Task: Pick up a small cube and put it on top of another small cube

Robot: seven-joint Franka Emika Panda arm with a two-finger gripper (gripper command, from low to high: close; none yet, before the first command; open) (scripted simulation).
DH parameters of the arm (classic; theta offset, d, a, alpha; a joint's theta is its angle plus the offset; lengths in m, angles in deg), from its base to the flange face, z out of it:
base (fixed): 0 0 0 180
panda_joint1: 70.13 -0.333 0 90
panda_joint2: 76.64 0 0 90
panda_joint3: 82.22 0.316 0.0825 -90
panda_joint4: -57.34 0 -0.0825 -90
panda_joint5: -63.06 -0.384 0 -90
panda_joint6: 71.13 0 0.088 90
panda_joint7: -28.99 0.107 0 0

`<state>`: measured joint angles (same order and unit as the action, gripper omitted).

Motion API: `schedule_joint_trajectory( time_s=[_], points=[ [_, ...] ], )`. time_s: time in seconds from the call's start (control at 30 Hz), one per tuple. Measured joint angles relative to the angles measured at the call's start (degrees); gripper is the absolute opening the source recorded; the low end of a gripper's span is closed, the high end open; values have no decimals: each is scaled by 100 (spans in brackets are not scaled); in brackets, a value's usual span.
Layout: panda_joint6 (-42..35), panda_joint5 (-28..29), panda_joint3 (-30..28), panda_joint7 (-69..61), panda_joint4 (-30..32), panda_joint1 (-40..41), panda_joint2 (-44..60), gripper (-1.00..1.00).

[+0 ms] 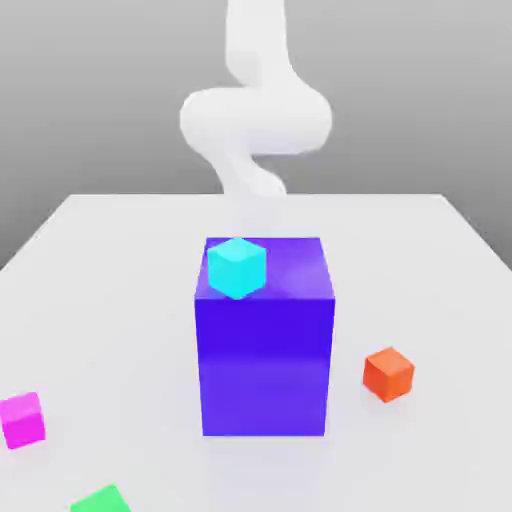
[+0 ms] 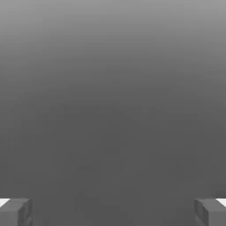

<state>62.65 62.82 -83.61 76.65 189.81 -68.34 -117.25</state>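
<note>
Pincer and cubes before a grasp. The pincer [image 2: 113, 212] stands wide, its two fingers [image 2: 16, 213] well apart with nothing between them; such a spread suits a hand that has yet to choose its cube and must pass down either side of it. The arm [image 1: 258, 120] rises beyond the block, its pale lower end hard to tell from the surface. The magenta cube [image 1: 22, 420] — taken as the one to be lifted — lies well apart from the pincer, out toward the exterior view's left, unheld and slightly turned, so the wrist would probably need to rotate to meet its flat sides. The green cube [image 1: 101, 500] lies near it, farther out from the arm; the orange cube [image 1: 388, 374] lies across the big block, toward the exterior view's right. Either could serve as the base. The blue-violet block [image 1: 264, 367] stands out in front of the arm and appears to bear the cyan cube [image 1: 237, 268] near its edge, a perch that a low sweep of the pincer might disturb. The tabletop [image 1: 130, 300] is pale, smooth and faintly reflective — offering level support — and beyond it the room is a plain grey backdrop [image 1: 100, 100].
</note>
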Motion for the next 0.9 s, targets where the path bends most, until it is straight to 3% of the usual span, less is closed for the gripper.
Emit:
schedule_joint_trajectory(
  time_s=[0.47,0.9],
  points=[
    [1127,-296,-919,906,386,943,2933,0],
    [2165,-1097,-1450,1323,695,2015,5680,0]
  ],
)
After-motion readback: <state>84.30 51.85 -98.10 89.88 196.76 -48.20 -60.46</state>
